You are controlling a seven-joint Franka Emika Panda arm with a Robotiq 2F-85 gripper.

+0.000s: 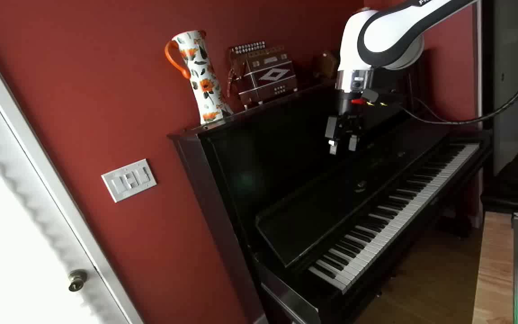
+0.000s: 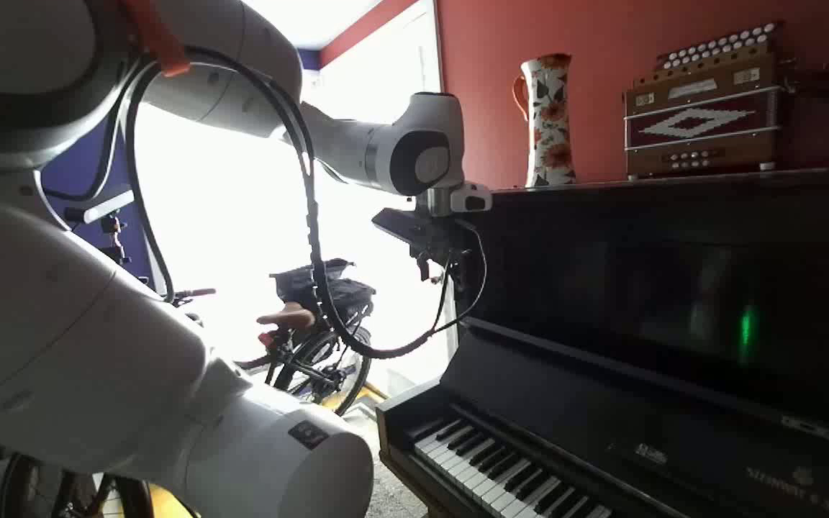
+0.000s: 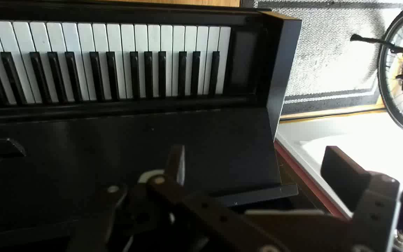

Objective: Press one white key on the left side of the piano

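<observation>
The piano (image 1: 295, 198) stands before the red wall (image 1: 142, 112), its keys (image 1: 389, 225) in one long row. The end effector (image 1: 342, 147) hangs in front of the upper panel, toward the piano's left end, well above the keys and touching none of them. Its fingers (image 3: 343, 178) are spread wide with nothing between them. The step in hand looks like the approach; no key seems pressed yet.

In the wrist view the row's left end lies at the right, its white keys (image 3: 166, 38) uncovered, while the fingers show over the sloping panel (image 3: 205, 140) behind them. The next move likely calls for shifting out past that panel, then straight down, probably with the fingers brought together so they meet a single white key, clear of the black keys (image 3: 148, 73).
</observation>
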